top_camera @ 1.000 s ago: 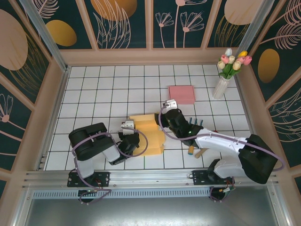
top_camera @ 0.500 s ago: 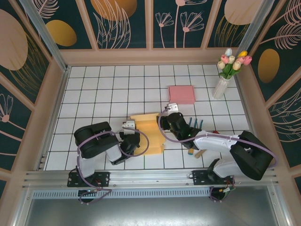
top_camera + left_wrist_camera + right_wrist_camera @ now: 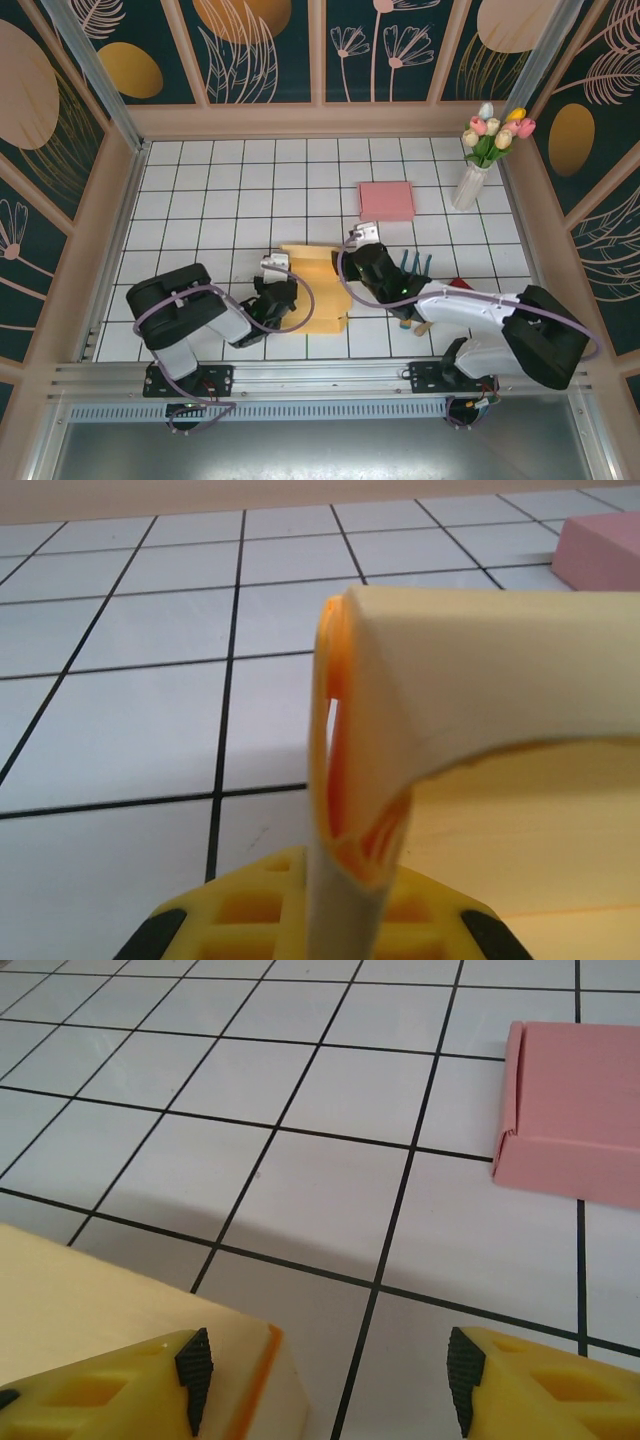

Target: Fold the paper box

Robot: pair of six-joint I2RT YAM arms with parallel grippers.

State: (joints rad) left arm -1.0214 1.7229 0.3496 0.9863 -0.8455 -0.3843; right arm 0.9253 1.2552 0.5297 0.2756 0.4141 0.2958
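I hold the left tool [image 3: 326, 928] clamped on a raised flap of the paper box [image 3: 318, 290] — lower centre of the frame — presumably to set its crease; the right tool [image 3: 328, 1380] stands wide beside it.

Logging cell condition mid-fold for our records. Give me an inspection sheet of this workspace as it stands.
Surface: white tiled table, black grid lines.
Job's things: yellow paper box at centre, partly folded, one flap curled up.
Clutter: pink box, folded, behind it; vase of tulips far right; small items by the right arm, too small to identify.
End effectors: left end effector shut on the curled flap; right end effector open, one finger beside the yellow box's corner.
Cables: purple cables loop along both arms; the left loop crosses the yellow box in the top view.
Surroundings: floral wall panels; metal rail at the near edge.
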